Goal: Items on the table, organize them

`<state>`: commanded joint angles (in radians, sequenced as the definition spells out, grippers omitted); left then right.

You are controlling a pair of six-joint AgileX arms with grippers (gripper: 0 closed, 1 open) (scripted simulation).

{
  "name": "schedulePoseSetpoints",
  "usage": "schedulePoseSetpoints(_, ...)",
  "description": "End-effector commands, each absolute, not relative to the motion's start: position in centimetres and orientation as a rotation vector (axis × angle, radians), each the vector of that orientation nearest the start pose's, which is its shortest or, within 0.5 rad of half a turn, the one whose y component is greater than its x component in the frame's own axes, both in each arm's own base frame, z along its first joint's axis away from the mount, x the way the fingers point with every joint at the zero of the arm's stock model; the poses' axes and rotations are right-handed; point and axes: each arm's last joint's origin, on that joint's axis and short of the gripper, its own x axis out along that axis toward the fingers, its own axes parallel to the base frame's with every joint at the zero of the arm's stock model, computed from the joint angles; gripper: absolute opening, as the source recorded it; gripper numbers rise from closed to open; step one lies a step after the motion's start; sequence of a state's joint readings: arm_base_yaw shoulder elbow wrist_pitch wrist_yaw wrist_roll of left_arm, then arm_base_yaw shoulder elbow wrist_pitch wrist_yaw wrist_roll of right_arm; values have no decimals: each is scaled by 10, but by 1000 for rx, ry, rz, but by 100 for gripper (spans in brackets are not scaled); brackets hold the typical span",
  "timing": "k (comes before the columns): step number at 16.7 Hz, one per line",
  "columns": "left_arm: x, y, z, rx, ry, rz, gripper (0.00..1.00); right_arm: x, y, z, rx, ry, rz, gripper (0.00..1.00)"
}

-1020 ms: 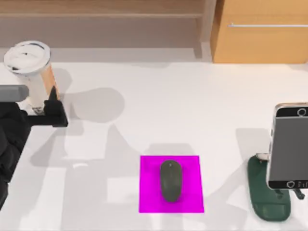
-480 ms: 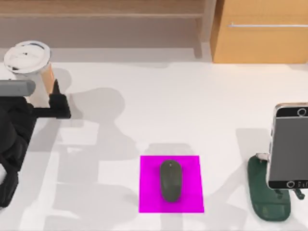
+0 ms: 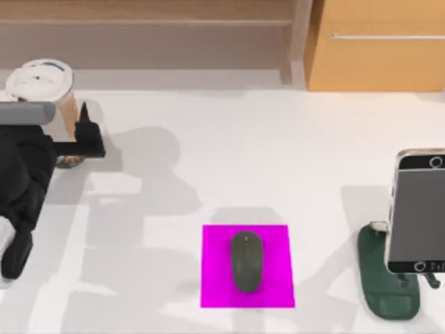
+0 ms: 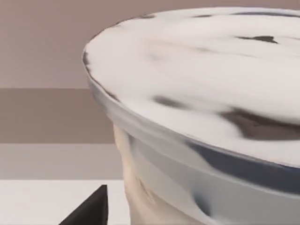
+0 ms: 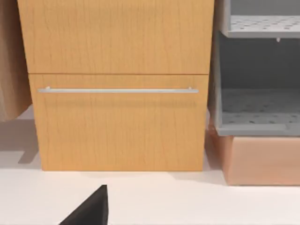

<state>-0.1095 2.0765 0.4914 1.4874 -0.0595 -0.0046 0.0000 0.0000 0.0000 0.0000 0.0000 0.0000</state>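
The tall beige-brown cup (image 3: pixel 39 78) with a white lid stands upright at the table's (image 3: pixel 243 153) far left. My left gripper (image 3: pixel 66 124) is open around its body, one dark finger (image 3: pixel 84 120) on the cup's right side and the other hidden. In the left wrist view the lid (image 4: pixel 197 93) looms very close above a fingertip (image 4: pixel 91 211). The dark grey mouse (image 3: pixel 247 261) lies on a magenta pad (image 3: pixel 215 278) at the front centre. The smartphone (image 3: pixel 417 209) leans on a dark green stand (image 3: pixel 389 285) at the right edge. The right wrist view shows one fingertip (image 5: pixel 91 211) of my parked right gripper.
A wooden cabinet with a drawer handle (image 3: pixel 375 49) stands behind the table at the back right, and a low shelf (image 3: pixel 139 21) runs along the back. The right wrist view faces that cabinet (image 5: pixel 117 93) and grey shelving (image 5: pixel 258 93).
My left gripper has shifted only slightly and straddles the cup. The cup, mouse and phone have stayed where they were.
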Motion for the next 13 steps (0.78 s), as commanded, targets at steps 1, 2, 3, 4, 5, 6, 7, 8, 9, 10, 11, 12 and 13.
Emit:
schedulePoseSetpoints(1, 310, -30, 74, -10, 99, -27, 100, 106, -1, 160, 0, 0, 0, 100)
schedulePoseSetpoints(2, 313, -30, 74, -10, 99, -27, 100, 106, -1, 160, 0, 0, 0, 100)
schedulePoseSetpoints(3, 313, -30, 74, -10, 99, -27, 100, 106, -1, 160, 0, 0, 0, 100)
schedulePoseSetpoints(4, 313, -30, 74, -10, 99, -27, 100, 106, -1, 160, 0, 0, 0, 100)
schedulePoseSetpoints(5, 313, -30, 74, -10, 99, -27, 100, 106, -1, 160, 0, 0, 0, 100)
schedulePoseSetpoints(6, 313, -30, 74, -10, 99, -27, 100, 106, -1, 160, 0, 0, 0, 100)
schedulePoseSetpoints(7, 313, -30, 74, -10, 99, -27, 92, 106, -1, 160, 0, 0, 0, 100)
schedulePoseSetpoints(8, 313, -30, 74, -10, 99, -27, 85, 106, -1, 160, 0, 0, 0, 100)
schedulePoseSetpoints(9, 313, -30, 74, -10, 99, -27, 77, 106, -1, 160, 0, 0, 0, 100)
schedulePoseSetpoints(10, 313, -30, 74, -10, 99, -27, 70, 106, -1, 160, 0, 0, 0, 100)
schedulePoseSetpoints(11, 313, -30, 74, -10, 99, -27, 62, 106, -1, 160, 0, 0, 0, 100)
schedulePoseSetpoints(12, 313, -30, 74, -10, 99, -27, 55, 106, -1, 160, 0, 0, 0, 100)
schedulePoseSetpoints(13, 313, -30, 74, -10, 99, -27, 47, 106, -1, 160, 0, 0, 0, 100)
